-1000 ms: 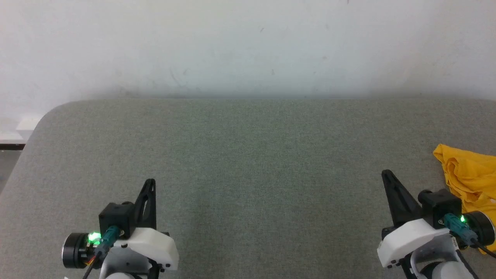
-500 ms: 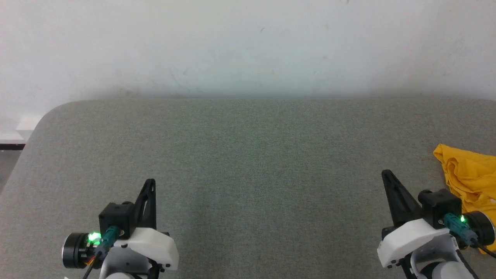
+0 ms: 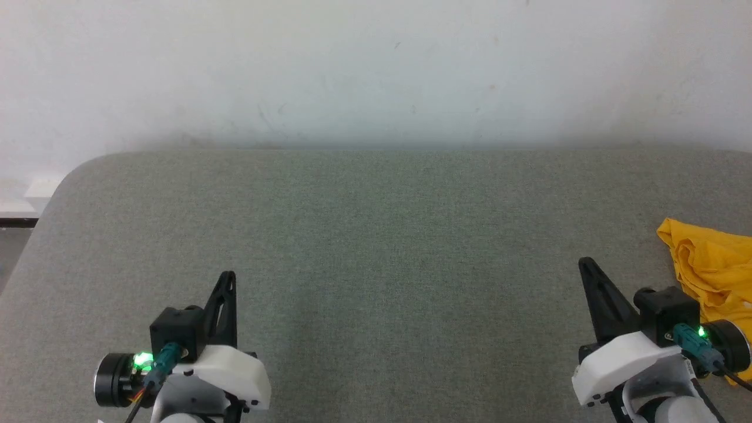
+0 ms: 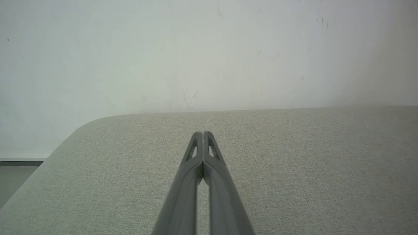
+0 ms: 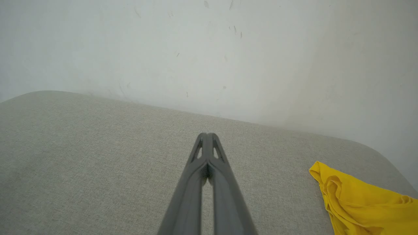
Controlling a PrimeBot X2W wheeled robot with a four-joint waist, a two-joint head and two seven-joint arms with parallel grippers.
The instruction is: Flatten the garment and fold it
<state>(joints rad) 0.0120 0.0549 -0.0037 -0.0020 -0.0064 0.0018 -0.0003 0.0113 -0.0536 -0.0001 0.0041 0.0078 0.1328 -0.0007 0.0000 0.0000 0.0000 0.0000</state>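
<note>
The garment is a bright yellow crumpled heap at the right edge of the grey table, partly cut off by the frame. In the right wrist view the garment lies low on the right. My right gripper hovers just left of the heap, apart from it, its fingers pressed together and empty; the tips of the right gripper meet over bare cloth-covered table. My left gripper stands at the lower left, shut and empty, far from the garment. The tips of the left gripper touch each other.
A pale wall rises right behind the table's far edge. The table's far left corner is rounded, with floor beyond it. A wide stretch of grey table lies between the two grippers.
</note>
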